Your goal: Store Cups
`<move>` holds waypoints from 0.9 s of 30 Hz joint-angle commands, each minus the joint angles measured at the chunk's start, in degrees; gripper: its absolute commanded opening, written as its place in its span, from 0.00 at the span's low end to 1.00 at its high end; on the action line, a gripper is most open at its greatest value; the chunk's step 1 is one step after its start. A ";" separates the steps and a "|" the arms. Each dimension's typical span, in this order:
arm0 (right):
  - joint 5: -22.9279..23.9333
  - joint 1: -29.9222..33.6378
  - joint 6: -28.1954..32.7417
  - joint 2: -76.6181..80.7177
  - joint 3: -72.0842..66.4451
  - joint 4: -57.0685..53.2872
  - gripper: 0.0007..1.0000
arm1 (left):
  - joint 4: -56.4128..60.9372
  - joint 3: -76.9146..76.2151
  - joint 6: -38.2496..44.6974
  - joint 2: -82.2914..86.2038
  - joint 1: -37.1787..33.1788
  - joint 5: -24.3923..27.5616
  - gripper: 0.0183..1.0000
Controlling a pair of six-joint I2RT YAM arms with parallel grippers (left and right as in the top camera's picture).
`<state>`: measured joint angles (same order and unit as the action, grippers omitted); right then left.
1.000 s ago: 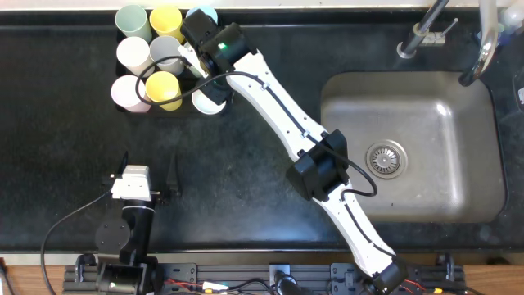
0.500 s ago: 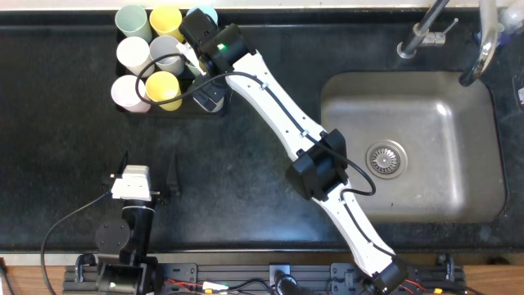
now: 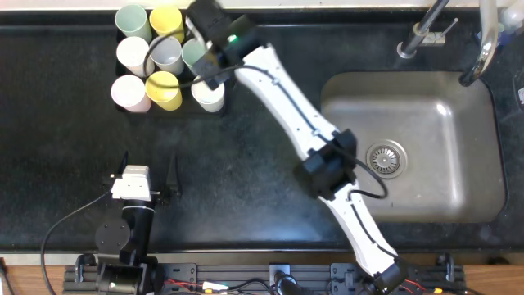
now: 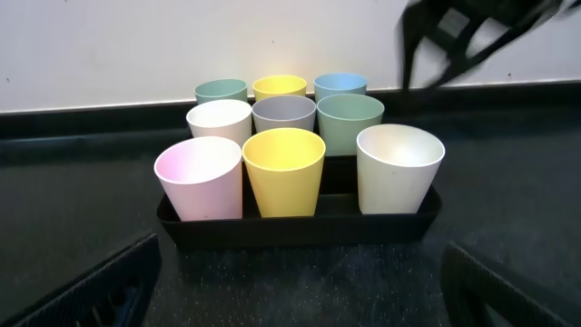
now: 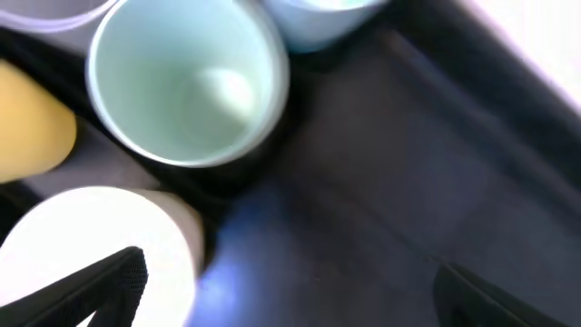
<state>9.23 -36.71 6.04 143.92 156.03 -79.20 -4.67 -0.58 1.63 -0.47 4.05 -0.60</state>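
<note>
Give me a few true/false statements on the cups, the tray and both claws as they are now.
1. The black tray holds nine cups in three rows. True.
2. The middle cup of the row nearest the left arm is blue. False: it is a yellow cup; the blue cup stands in the far row.
3. The right claw grips a cup. False: it is open and holds nothing, above the tray by the green cup.
4. The left claw is open, apart from the tray. True.
</note>
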 commanded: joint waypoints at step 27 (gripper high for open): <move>3.52 29.75 -5.84 -118.55 -124.02 66.16 1.00 | -0.09 0.13 -0.42 0.33 0.20 0.57 1.00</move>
<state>9.58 -6.79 -1.34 34.37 44.34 -20.56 -4.62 -0.56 1.63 -0.47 4.05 -0.56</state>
